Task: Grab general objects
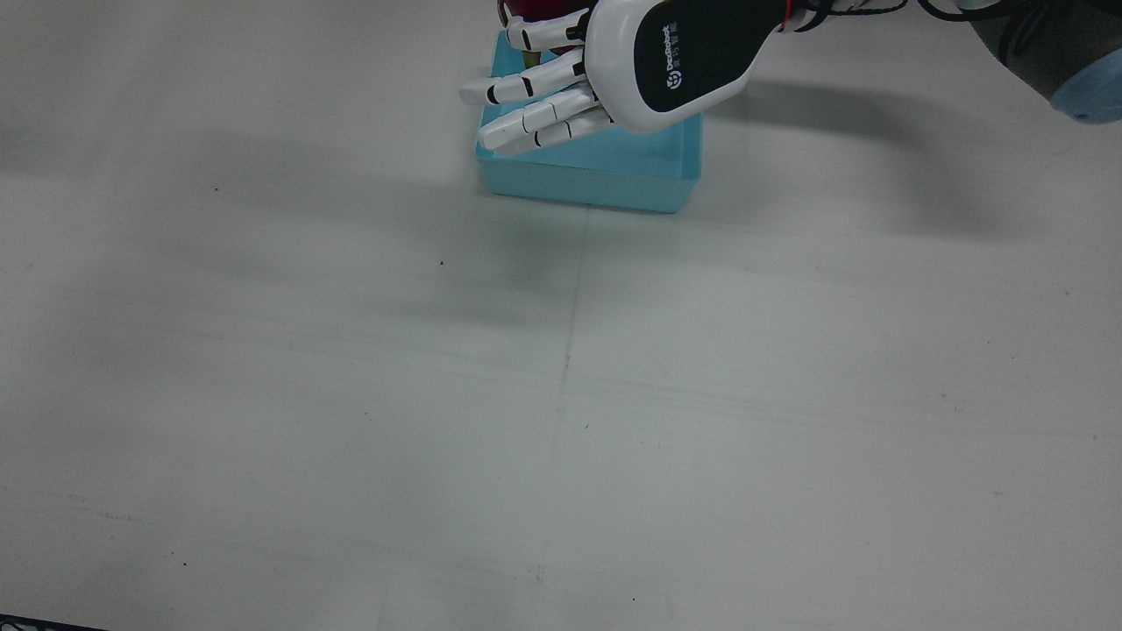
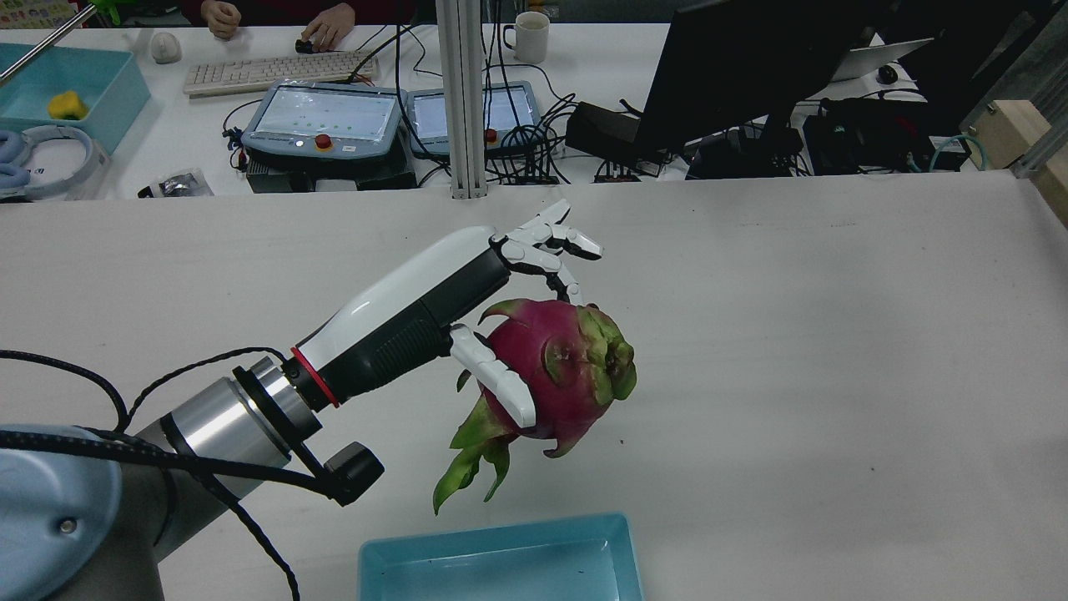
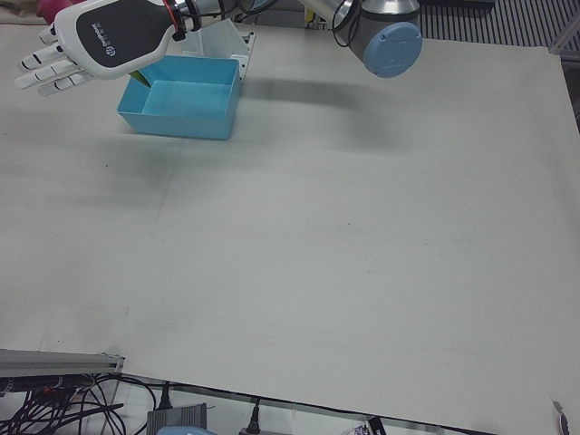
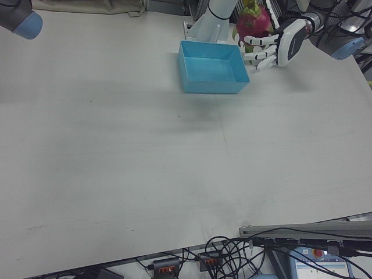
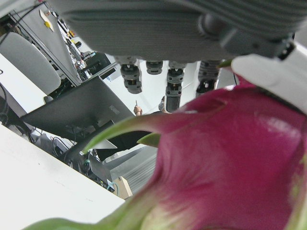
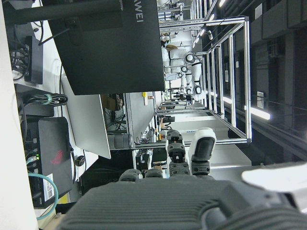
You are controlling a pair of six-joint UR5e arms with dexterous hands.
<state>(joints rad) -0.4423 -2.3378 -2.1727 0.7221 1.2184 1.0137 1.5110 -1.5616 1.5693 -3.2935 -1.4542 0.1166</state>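
We see left hand point(image 2: 501, 292) holding dragon fruit point(image 2: 559, 371) in air above white table point(image 2: 834, 334), thumb across fruit's near side, other fingers point(image 2: 555, 238) bent beyond it. Fruit hangs just beyond far edge of blue bin point(image 2: 501, 559). Right hand point(image 6: 192, 191) shows only in own camera: fingers stretched out, apart, holding nothing.

A big white table with a busy desk behind it

At 12 o'clock past the table point(image 2: 834, 334), a desk point(image 2: 601, 67) holds a keyboard point(image 2: 275, 71), a mug point(image 2: 531, 35), a dark monitor point(image 2: 751, 67) and maybe some headphones point(image 2: 42, 154).
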